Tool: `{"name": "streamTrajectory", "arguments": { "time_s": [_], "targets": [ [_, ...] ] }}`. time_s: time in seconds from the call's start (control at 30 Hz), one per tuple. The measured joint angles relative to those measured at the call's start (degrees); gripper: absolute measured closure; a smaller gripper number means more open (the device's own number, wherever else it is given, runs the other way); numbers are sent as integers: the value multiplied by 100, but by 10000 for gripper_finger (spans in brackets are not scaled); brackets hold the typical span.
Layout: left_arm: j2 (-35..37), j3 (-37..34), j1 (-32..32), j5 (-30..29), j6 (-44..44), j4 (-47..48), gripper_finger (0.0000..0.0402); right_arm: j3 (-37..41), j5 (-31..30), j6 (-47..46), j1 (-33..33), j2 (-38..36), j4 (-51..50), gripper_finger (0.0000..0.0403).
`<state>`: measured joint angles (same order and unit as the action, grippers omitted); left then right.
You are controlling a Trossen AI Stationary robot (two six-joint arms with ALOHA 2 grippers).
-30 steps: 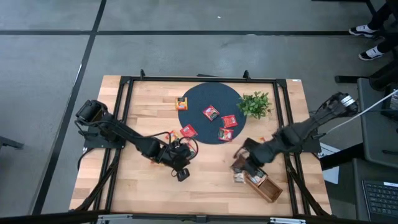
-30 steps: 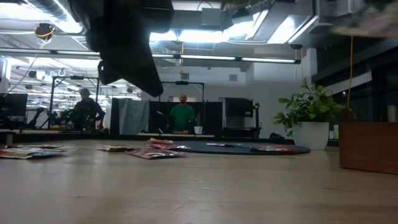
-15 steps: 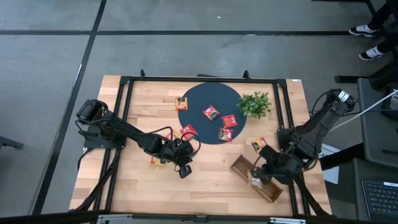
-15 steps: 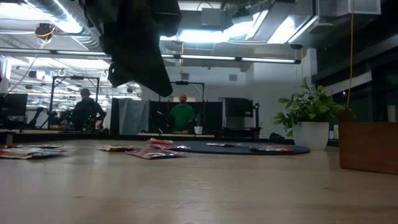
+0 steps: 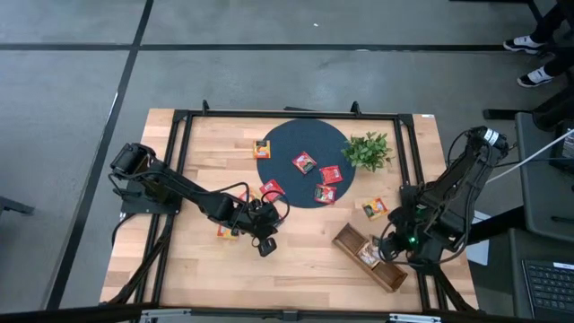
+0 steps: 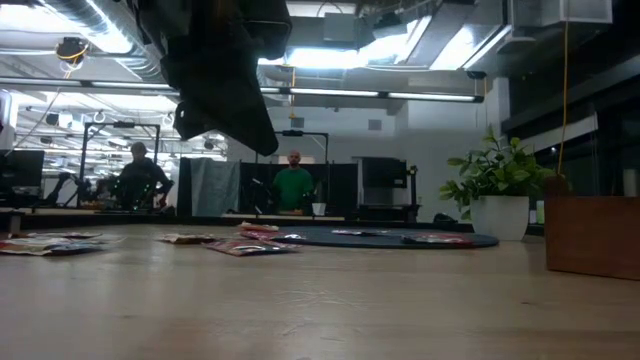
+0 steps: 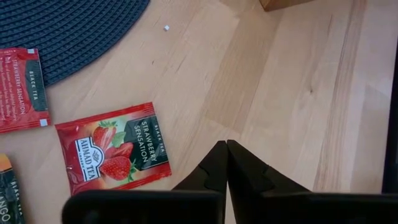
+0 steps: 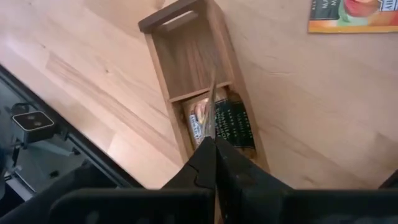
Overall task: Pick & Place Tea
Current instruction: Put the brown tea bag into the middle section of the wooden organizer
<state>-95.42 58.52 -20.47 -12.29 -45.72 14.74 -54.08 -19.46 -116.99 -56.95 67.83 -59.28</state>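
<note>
Red tea packets lie on the dark round mat and beside it. One strawberry packet lies flat on the wood just left of my left gripper, which hovers shut and empty. My right gripper is shut on a thin tea packet above the brown wooden tray. The tray's end compartment holds nothing; the compartment beside it holds a dark-and-orange packet. My right gripper pinches a tea packet between its two fingers. The packet shows edge-on as a thin pale strip running out from the fingertips. The fingers slant down from above, and the packet hangs clear over the tray's filled compartment.
A small potted plant stands at the mat's right. Orange packets lie at the mat's left and between plant and tray; another lies by my left arm. People stand in the room beyond the table's far edge.
My right gripper has swung from the tray's left end toward the table's right edge, along the tray, rolling and tipping as it went, and has stayed shut.
</note>
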Motion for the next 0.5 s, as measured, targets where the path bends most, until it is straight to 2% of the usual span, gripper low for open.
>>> {"name": "streamTrajectory", "arguments": {
  "time_s": [0.33,0.5],
  "targets": [
    [0,0,0,-2,-1,0,394,0,-5,-263,0,0,-180,398],
    [0,0,0,-4,-4,-2,400,0,-192,-444,4,81,-195,394]
  ]
}}
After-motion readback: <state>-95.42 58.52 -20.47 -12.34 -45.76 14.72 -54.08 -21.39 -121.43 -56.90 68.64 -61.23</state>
